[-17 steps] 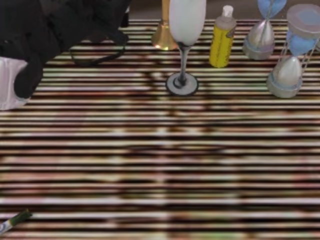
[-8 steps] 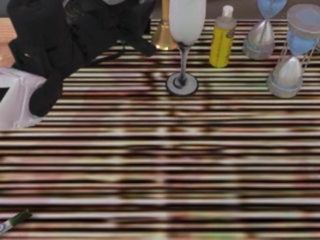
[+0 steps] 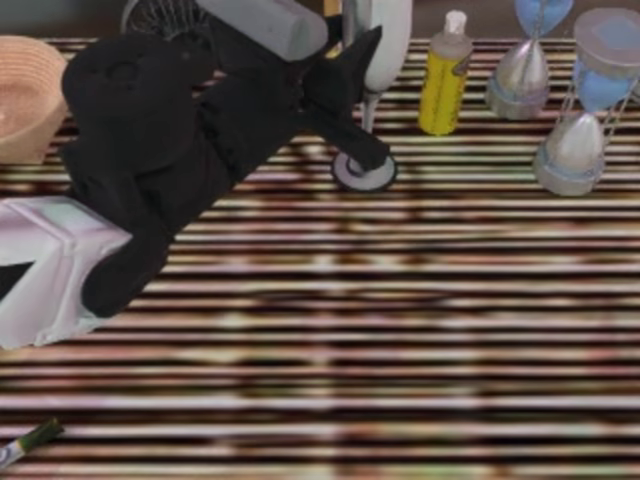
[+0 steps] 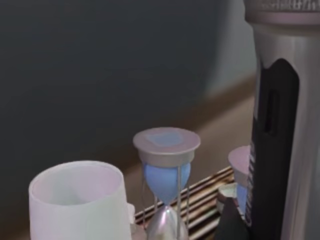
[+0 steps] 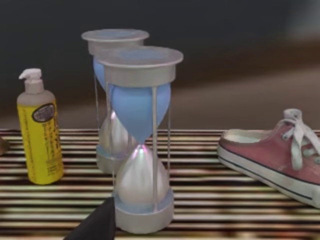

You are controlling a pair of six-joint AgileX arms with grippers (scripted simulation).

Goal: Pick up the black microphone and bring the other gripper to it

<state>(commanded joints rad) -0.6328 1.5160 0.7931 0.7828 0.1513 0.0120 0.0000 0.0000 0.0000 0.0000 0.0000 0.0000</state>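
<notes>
One left gripper point(image 3: 365, 95) is raised beside the wine glass point(image 3: 375, 60).
Its claw clasps the black microphone point(image 4: 275, 150).

1. The left arm point(image 3: 160, 150) is bulky and matte black, built of rounded, blocky segments.
2. Behind the fingers sits a round black housing with a faint circular cap on its top.
3. Farther back from the fingers the arm ends in a white casing point(image 3: 45, 270) with bevelled edges and a dark mark on its side.
4. The left gripper point(image 3: 355, 95) has dark, pointed fingers point(image 3: 362, 150), tapering to narrow tips.
5. In the right wrist view only one dark, wedge-shaped fingertip point(image 5: 97, 225) shows.
6. A dark pointed fingertip point(image 4: 231, 220) also shows in the left wrist view.
</notes>
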